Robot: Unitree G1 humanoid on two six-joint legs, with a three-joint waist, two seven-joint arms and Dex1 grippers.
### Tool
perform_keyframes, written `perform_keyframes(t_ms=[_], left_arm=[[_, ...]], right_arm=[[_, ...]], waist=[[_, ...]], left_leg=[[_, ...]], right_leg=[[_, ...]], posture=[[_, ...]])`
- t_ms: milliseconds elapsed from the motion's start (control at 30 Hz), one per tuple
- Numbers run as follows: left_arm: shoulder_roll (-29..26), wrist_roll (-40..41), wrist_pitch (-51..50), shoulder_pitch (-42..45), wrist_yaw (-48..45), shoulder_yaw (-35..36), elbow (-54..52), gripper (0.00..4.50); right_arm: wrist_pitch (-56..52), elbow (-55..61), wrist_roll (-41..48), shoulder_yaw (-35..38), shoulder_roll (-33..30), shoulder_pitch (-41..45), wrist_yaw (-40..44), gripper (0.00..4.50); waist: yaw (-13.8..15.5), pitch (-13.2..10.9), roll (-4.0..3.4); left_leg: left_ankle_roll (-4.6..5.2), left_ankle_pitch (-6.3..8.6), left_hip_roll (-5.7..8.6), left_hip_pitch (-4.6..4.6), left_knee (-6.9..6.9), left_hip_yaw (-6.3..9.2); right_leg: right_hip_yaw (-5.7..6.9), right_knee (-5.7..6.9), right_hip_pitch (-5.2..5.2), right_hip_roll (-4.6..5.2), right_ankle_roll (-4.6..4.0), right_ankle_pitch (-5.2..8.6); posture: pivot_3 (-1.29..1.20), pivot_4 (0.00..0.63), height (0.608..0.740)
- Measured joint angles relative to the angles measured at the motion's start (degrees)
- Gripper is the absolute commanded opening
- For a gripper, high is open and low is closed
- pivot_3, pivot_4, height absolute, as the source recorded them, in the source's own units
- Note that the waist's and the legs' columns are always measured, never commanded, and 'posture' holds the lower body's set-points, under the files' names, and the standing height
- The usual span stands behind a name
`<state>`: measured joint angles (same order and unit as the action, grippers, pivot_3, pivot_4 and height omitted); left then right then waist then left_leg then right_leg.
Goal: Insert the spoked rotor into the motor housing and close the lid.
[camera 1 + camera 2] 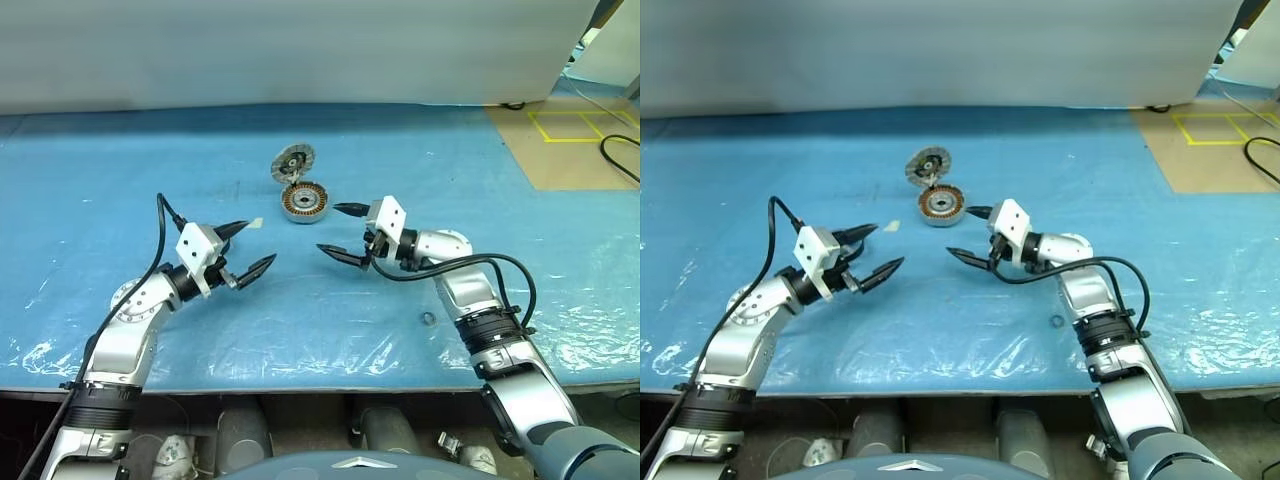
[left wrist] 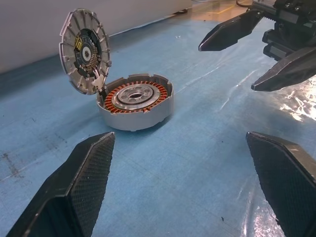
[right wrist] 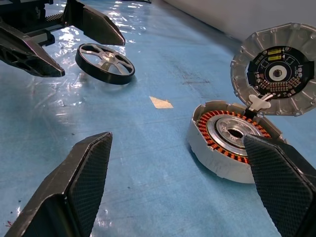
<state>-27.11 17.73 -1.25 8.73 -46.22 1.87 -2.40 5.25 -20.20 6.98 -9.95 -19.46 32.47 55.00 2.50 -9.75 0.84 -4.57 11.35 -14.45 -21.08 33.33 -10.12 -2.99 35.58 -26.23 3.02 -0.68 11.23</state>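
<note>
- blue plastic sheeting, wrinkled and glossy, covers the bench [image 1: 120, 180] we work over; a pale wall panel [image 1: 300, 50] rises along its far edge.
- the motor housing [image 1: 304, 202] sits flat on the sheeting near the middle, toward the far side, its ring of copper windings and silver hub open to view.
- the lid [image 1: 293, 162] stands tilted up at the housing's far rim, joined there by a small pale hinge piece; its inner face with a dark circuit centre looks toward us in the wrist views.
- the spoked rotor [image 3: 105, 62] lies flat on the sheeting, well apart from the housing, just beside the left gripper in the right wrist view; in the head views it is hidden behind that gripper.
- a small pale scrap [image 3: 161, 102] lies on the sheeting between rotor and housing.
- our left gripper [image 1: 245, 247] hovers above the bench, pointing toward the right, fingers spread wide and holding nothing.
- our right gripper [image 1: 340, 232] faces it, pointing left, just beside the housing's near right side; its fingers are also spread wide and empty.
- neither gripper touches the housing, lid or rotor.
- a small dark ring [image 1: 428, 319] lies on the sheeting near the right forearm.
- at the far right, a brown surface on the bench with yellow tape lines [image 1: 580, 125] and a black cable [image 1: 620, 160].
</note>
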Motion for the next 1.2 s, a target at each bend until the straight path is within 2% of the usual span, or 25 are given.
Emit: perform_keyframes(t_ms=[1200], left_arm=[[0.78,-0.19,0.12,0.22,0.18,-1.35,0.01,4.50]], right_arm=[[2.22,-3.71,-3.13,-0.96,-0.26,2.86,1.10,4.47]], waist=[[0.00,0.00,0.00]], left_leg=[[0.00,0.00,0.00,0.00,0.00,0.00]], right_leg=[[0.00,0.00,0.00,0.00,0.00,0.00]], posture=[[0.00,0.150,0.740]])
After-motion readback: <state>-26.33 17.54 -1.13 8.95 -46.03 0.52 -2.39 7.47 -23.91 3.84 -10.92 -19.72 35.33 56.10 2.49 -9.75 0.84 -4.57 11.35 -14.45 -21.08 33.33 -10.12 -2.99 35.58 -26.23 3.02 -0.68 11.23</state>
